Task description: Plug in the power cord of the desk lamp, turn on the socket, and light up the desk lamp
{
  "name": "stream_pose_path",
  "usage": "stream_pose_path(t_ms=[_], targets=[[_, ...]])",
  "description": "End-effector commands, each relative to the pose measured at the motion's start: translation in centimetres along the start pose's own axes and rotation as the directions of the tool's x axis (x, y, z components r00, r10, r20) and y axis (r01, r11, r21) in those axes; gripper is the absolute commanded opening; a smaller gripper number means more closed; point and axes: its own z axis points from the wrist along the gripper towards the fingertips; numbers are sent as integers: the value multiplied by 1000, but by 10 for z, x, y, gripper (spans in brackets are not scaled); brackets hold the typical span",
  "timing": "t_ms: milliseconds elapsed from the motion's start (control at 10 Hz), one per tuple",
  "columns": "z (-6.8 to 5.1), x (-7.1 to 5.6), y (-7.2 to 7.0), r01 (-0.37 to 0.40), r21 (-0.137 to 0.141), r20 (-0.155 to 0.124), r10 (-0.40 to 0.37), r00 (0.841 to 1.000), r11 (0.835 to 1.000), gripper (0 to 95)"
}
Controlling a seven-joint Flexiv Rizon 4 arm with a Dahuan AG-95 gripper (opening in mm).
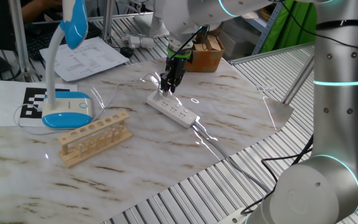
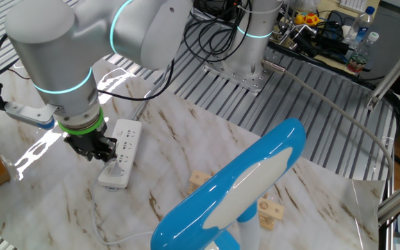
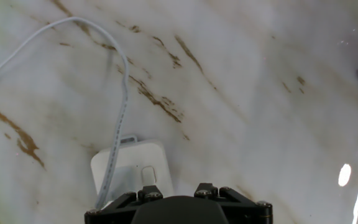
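Gripper (image 1: 168, 86) points straight down over the far end of the socket (image 1: 173, 109), the white power strip lying diagonally on the marble table (image 1: 185, 162). Fingers sit right at the strip's end; the black gripper body blocks the tips, so can't tell if the jaws are wide, narrow or holding anything. In the hand view the strip's end with its rocker switch (image 3: 148, 176) is directly under the gripper, and the power cord (image 3: 118, 118), thin and white, runs down across that end and disappears beneath it; plug not visible. Desk lamp (image 1: 67, 112) stands well apart at the table's left side, blue-edged head up, not visibly lit. Wooden test-tube rack (image 1: 95, 137) lies just in front of the lamp base.
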Motion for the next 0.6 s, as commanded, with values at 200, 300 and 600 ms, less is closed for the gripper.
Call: stream_pose_path(t_ms=[200,300,600], targets=[[2,-2,0,-1,-4,-1,1,1000,1000,380],[2,-3,1,-1,-3,-1,1,1000,1000,190],[2,-4,4,-1,-7,0,1,1000,1000,190]])
